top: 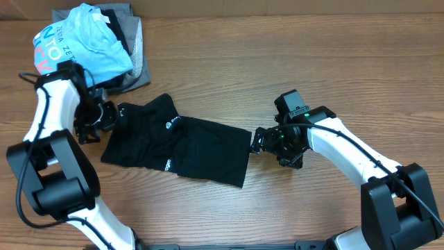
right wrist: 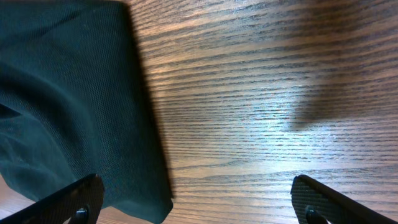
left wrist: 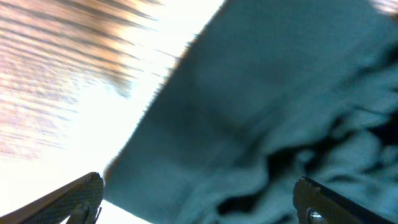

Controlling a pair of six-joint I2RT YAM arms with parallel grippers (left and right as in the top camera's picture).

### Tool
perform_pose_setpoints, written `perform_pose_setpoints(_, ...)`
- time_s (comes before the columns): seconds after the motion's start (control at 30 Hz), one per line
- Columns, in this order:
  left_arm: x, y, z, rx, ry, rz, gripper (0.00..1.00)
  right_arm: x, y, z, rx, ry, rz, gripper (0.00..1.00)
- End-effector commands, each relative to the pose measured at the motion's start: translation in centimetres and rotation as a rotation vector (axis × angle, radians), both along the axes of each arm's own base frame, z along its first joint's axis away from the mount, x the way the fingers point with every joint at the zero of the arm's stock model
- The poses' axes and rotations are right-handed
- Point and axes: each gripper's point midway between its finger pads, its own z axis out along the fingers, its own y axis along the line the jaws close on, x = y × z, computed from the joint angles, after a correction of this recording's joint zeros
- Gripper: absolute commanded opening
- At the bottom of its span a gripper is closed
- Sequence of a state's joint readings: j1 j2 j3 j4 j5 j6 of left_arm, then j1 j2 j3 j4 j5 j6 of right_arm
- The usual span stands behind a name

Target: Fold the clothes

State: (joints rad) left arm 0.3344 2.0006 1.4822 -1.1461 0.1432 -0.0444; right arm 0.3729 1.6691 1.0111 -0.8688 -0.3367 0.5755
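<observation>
**Black T-shirt spread on the table between two open pincers**

The left pincer (top: 114,114) stood with its jaws wide apart and gripped nothing, at one end of the black T-shirt (top: 177,142), with dark fabric just under and ahead of its fingers (left wrist: 81,196). The right pincer (top: 255,141) was equally wide and empty at the shirt's opposite edge. A corner of cloth lay beside one of its fingers, and bare table (top: 312,55) showed under the rest of the gap. Just behind the left pincer, well apart from the right one, a light blue tee (top: 83,42) rested on grey folded garments (top: 141,66).
</observation>
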Motion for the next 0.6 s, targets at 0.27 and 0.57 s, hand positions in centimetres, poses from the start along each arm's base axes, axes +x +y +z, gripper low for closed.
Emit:
perform_pose_setpoints(0.27, 4.6, -1.7, -1.0, -0.147, -0.195, -0.11, 1.0, -0.1, 0.1, 0.1, 0.01, -0.002, 0.007, 1.0)
perform_pose_setpoints(0.57, 4.1, -2.5, -4.2, -0.176, -0.135, -0.162, 1.0, -0.2, 0.0, 0.0, 0.007, 0.004, 0.007, 1.0)
